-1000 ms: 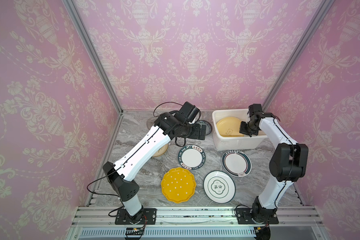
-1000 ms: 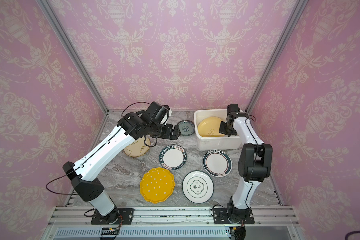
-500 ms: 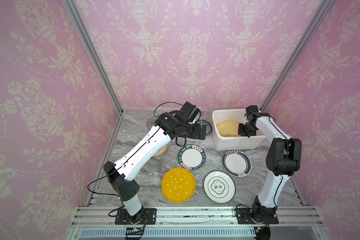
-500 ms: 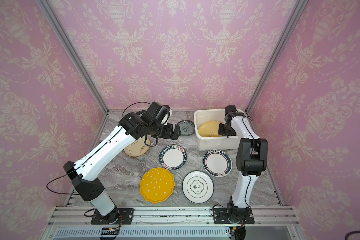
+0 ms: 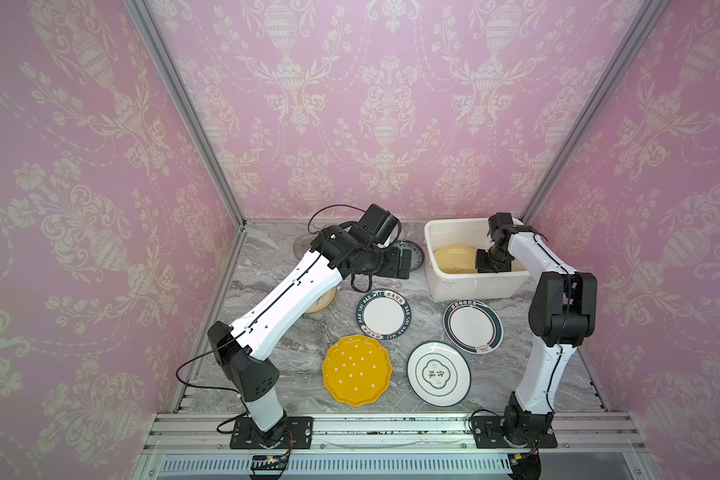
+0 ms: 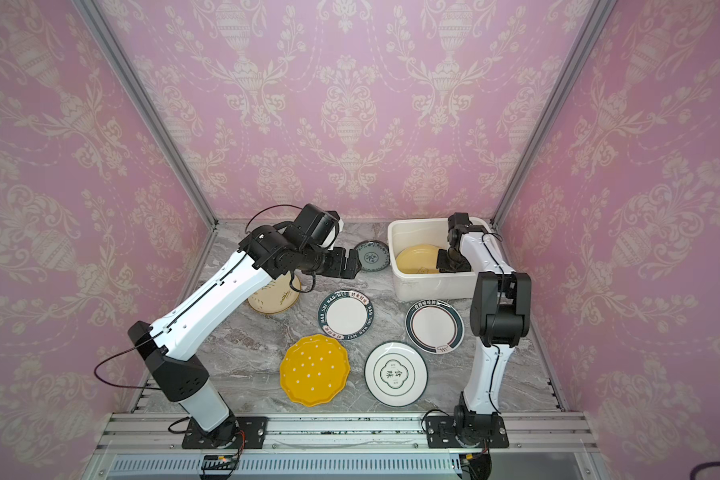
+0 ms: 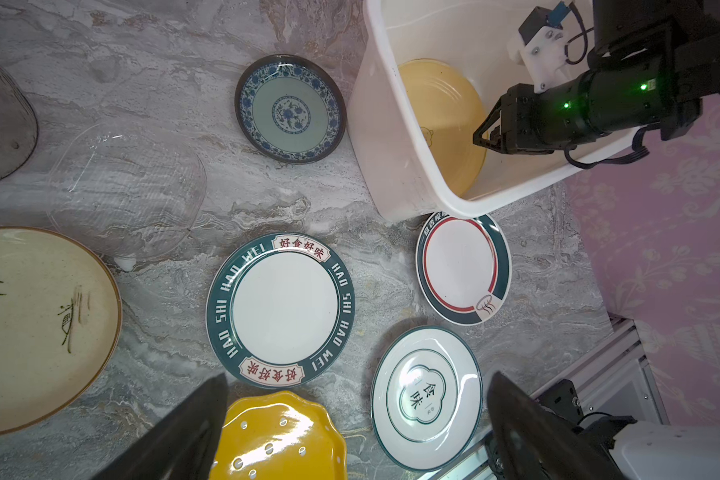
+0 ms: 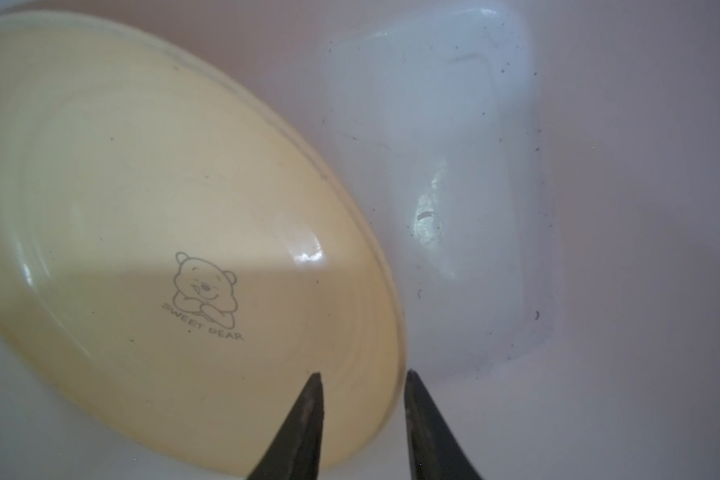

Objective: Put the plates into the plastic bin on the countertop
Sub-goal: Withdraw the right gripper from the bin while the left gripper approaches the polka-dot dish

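The cream plate (image 5: 324, 301) and the smoky plate (image 7: 1, 124) are cut off by the view's edge.

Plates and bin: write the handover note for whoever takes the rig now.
Left tool: open, empty, above the countertop.
Right tool: open, inside the bin, astride the pale yellow plate's rim.
Done: that plate lies tilted in the bin.
Left: eight plates on the countertop: yellow dotted, three white dark-rimmed, blue, cream, clear, smoky.
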Controlling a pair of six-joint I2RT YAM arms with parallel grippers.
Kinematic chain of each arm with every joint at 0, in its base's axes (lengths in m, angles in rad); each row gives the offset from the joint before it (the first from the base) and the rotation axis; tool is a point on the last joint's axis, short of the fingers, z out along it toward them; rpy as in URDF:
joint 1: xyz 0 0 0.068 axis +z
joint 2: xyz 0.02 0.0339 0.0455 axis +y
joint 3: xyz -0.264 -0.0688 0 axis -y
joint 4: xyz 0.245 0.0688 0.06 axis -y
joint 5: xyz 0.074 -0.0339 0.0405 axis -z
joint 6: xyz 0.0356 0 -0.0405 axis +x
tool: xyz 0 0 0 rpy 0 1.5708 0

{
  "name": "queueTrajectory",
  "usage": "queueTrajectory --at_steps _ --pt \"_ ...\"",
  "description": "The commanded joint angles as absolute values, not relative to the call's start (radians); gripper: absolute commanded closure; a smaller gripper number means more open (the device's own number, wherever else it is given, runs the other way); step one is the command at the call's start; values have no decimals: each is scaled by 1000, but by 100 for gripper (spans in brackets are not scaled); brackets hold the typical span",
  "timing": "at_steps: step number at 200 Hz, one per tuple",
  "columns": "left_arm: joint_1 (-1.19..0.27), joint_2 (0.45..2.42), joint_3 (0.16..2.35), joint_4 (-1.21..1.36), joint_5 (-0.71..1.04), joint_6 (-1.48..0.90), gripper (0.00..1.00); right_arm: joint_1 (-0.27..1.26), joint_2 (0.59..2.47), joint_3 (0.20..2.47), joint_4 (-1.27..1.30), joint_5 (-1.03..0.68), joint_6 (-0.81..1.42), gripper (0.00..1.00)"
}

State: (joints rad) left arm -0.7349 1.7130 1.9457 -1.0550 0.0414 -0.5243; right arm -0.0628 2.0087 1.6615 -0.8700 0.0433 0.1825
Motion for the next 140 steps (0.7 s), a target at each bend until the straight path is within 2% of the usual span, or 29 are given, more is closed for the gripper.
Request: queueTrajectory --at_steps 1,85,92,95,105,108,110,140 --pt "-723 1723 1923 -1043 31 -530 1 -52 2022 1686 -900 77 180 60" --pt "-702 1663 1851 -1003 -21 -570 1 -52 1976 1777 -945 81 210 27" --pt "-699 1650 1838 -995 -26 -577 1 -53 1954 1781 -942 66 215 23" --pt "-698 1644 1833 -990 -29 -580 1 -52 1944 1782 -940 59 216 18" --pt "-690 1622 1813 -982 -37 -590 1 -51 1907 1780 -931 41 226 15" --pt "-688 1616 1808 -979 -39 -592 1 -51 1893 1779 -929 38 229 3" --pt "-687 1612 1805 -979 -40 -594 1 -51 1886 1778 -927 35 231 1" --pt "-661 1532 1750 -982 -54 -614 1 -44 1757 1750 -904 -19 260 0"
